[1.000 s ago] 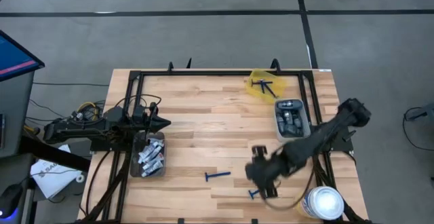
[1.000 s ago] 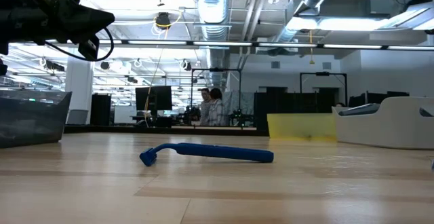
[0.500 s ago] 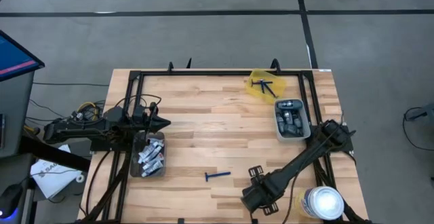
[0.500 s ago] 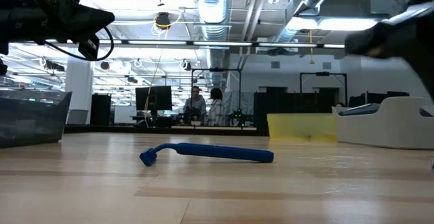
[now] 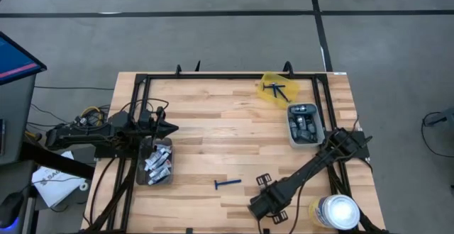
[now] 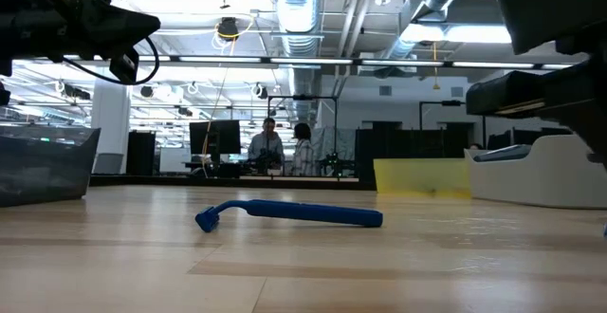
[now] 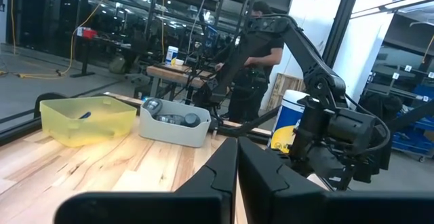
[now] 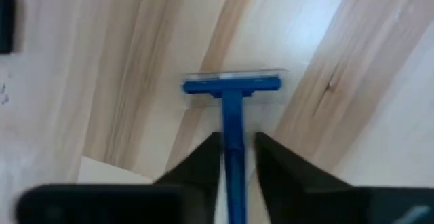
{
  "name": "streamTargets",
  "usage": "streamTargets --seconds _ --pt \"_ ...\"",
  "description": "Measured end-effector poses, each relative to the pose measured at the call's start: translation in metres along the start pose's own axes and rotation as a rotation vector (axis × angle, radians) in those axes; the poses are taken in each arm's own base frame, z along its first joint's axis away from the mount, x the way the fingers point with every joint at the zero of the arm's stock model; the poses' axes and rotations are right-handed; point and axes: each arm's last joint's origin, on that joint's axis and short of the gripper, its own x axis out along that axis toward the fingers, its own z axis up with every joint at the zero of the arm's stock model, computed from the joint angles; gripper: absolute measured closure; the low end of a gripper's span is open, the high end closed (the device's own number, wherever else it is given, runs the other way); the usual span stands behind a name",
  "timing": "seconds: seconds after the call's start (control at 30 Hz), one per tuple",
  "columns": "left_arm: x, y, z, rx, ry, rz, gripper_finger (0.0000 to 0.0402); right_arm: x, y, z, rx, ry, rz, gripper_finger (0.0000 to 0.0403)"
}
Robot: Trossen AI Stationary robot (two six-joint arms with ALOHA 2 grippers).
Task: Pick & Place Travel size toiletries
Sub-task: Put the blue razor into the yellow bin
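I am working low at the wooden table's near edge, my right gripper closing snugly around a blue razor's handle; my left gripper is hovering shut over the left bin.

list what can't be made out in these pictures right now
- Blue plastic razor at the right gripper: handle end cut off by the right wrist view's edge; in the high view the arm covers it.
- Items in the grey plastic bin: too small in the high view.
- People: tiny in the low view.
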Motion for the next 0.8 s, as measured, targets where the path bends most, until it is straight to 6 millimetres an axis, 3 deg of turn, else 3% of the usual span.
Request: streamTargets --seconds 0.1,0.23,0.4,0.63,0.8 --pt "0.000 0.000 0.000 0.000 -0.003 -0.001 0.0396 0.000 -0.004 0.002 0.007 -0.004 0.008 0.0375" --pt "0.000 0.000 0.000 0.000 -0.005 -0.002 0.0393 -0.001 -0.007 0.002 0.008 -0.006 0.016 0.0377" --pt "0.000 0.000 0.000 0.000 -0.005 -0.002 0.0396 -0.019 -0.012 0.002 0.003 -0.073 0.002 0.0377" --pt "0.000 0.000 0.001 0.000 -0.005 -0.002 0.0394 -0.079 -0.046 -0.004 0.085 -0.218 0.009 0.0378" --pt "0.000 0.000 0.001 0.001 -0.007 -0.002 0.0395 -0.126 -0.085 -0.016 0.171 -0.360 -0.058 0.0375"
